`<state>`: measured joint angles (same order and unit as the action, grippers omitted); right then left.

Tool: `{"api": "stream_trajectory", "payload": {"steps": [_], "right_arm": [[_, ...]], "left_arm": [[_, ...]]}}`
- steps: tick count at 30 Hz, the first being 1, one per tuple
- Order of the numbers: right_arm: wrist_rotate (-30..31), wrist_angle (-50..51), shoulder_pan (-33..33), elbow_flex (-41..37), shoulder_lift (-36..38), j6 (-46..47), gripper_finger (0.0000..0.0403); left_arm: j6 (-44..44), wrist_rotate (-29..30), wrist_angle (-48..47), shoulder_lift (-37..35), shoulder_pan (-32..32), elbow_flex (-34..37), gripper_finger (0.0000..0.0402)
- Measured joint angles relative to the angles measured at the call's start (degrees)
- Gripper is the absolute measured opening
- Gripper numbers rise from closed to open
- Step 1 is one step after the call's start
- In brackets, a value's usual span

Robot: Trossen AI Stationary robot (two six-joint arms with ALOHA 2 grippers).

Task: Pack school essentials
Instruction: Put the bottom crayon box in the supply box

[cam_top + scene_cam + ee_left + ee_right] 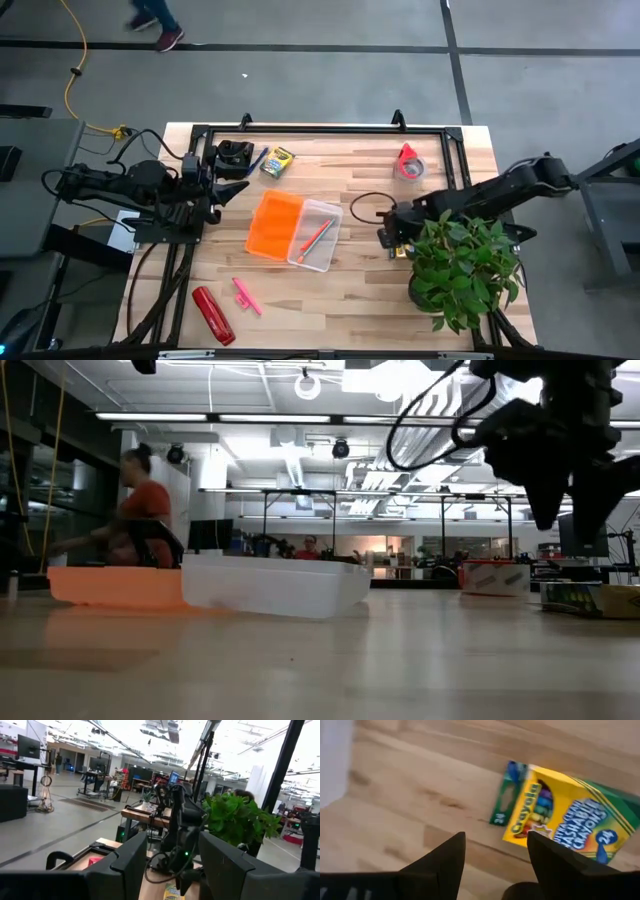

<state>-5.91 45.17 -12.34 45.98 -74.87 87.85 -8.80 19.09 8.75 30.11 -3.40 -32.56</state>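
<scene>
right gripper [492,857] hangs spread above a crayon box [560,820] flat on the counter [370,280], not yet placed to straddle it | left gripper [167,865] spread, waiting at counter's left edge | second crayon box [277,161] beside it | open case [296,230] holds a pencil [315,238]

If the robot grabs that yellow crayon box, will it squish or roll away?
Probably neither. The crayon box under the right pincer lies flat on the table and has square edges, so it should slide rather than roll. It looks like thin cardboard with an end flap sticking out, so a hard squeeze might dent it.
</scene>
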Motion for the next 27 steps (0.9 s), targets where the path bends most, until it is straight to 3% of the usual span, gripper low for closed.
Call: {"api": "stream_trajectory", "payload": {"steps": [10,18,27], "right_arm": [[1.6,-1.2,-2.4,0.0,-7.4,7.9,0.0206],[5.7,-0.9,-2.4,0.0,-8.5,11.3,0.0206],[5.1,2.5,-2.4,0.0,-8.5,12.7,0.0169]], "left_arm": [[0.0,0.2,0.0,0.0,0.0,0.0,0.0168],[0.0,0.2,0.0,0.0,0.0,0.0,0.0168],[0.0,0.2,-0.5,1.0,0.0,0.0,0.0168]]}}
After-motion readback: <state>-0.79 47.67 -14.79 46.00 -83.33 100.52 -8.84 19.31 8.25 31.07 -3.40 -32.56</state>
